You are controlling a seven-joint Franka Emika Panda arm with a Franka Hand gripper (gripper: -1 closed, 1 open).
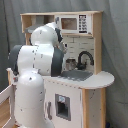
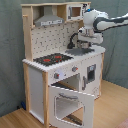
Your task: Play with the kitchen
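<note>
The kitchen (image 2: 37,80) is pale wood with white panels. It has a grey hood (image 2: 48,21), a red-ringed stovetop (image 2: 50,60) and an oven door (image 2: 70,102) swung open sideways. My gripper (image 2: 82,46) hovers over the sink area (image 2: 80,51) at the second exterior view's right, beside the black faucet (image 2: 75,37). In the first exterior view the kitchen (image 1: 95,80), the faucet (image 1: 85,57) and the sink (image 1: 75,75) show, but my white arm (image 1: 37,60) covers most of the wrist and gripper.
A microwave panel (image 1: 75,23) sits on the upper shelf. The open oven door juts out toward the wooden floor (image 2: 115,107) in front. A grey curtain (image 2: 10,50) hangs behind the kitchen.
</note>
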